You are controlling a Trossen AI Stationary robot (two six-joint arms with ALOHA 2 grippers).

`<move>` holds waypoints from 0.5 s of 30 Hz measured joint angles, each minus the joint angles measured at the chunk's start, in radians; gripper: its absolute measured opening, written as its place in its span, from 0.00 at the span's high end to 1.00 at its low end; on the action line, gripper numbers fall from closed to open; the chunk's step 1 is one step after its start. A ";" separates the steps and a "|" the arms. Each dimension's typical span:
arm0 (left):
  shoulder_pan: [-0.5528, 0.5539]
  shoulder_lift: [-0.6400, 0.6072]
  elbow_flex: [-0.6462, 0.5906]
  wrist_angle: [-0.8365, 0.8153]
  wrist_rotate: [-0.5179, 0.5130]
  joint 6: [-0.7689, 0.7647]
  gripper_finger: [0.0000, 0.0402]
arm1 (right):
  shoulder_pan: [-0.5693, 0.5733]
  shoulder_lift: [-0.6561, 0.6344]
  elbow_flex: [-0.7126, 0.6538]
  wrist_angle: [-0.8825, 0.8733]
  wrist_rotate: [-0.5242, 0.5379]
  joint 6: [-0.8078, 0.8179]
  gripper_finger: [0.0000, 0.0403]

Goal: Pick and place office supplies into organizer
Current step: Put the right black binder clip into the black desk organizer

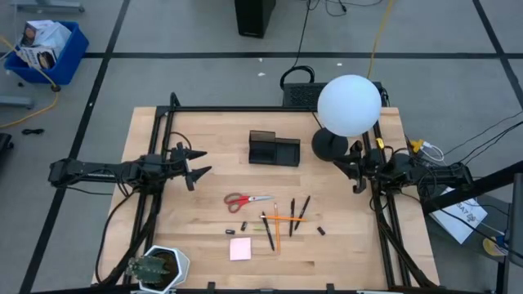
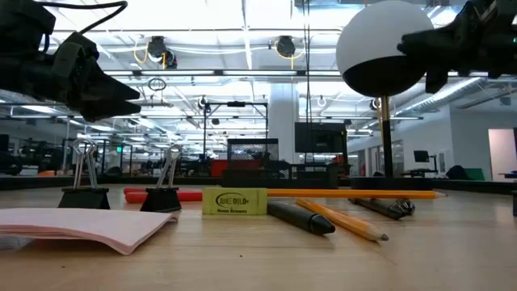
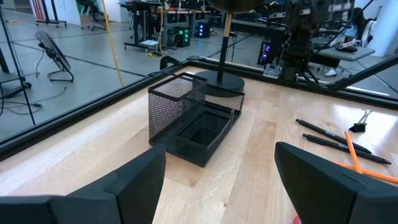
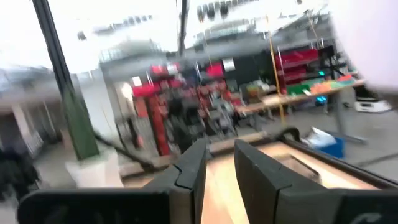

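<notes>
Black wire-mesh organizer (image 1: 274,150) sits untouched; my left gripper (image 1: 194,164) gapes wide, right gripper (image 1: 357,169) nearly closed, both empty.

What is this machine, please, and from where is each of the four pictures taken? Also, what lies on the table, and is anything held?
It is a robot with two dark arms at a wooden table. One picture looks straight down from above, one looks level across the tabletop, and two come from cameras on the wrists.

The left gripper hovers with its jaws open and empty. The right gripper moves beside the lamp; its jaws stand close together with nothing between them.

On the table lie red-handled scissors, pens and pencils, a pink sticky-note pad, binder clips and an eraser. Behind them stands the black mesh organizer, where they should go.
</notes>
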 joint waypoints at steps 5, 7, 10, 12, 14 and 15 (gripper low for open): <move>0.000 0.000 0.000 0.000 0.000 0.000 0.24 | 0.000 0.000 0.000 0.130 0.000 0.051 0.81; 0.000 0.000 0.000 0.000 0.000 0.000 0.24 | 0.000 0.000 0.000 0.184 0.000 0.052 0.81; 0.000 0.000 0.000 0.000 0.000 0.000 0.24 | 0.000 0.000 0.000 0.217 0.000 0.052 0.81; 0.000 0.000 0.000 0.000 0.000 0.000 0.24 | 0.000 0.000 0.000 0.232 0.013 0.009 0.81; 0.000 0.000 0.000 0.000 0.000 0.000 0.24 | 0.000 0.000 0.000 0.214 0.053 -0.051 0.81; 0.000 0.000 0.000 0.000 0.000 0.000 0.24 | -0.001 0.000 0.000 0.187 0.057 -0.032 0.81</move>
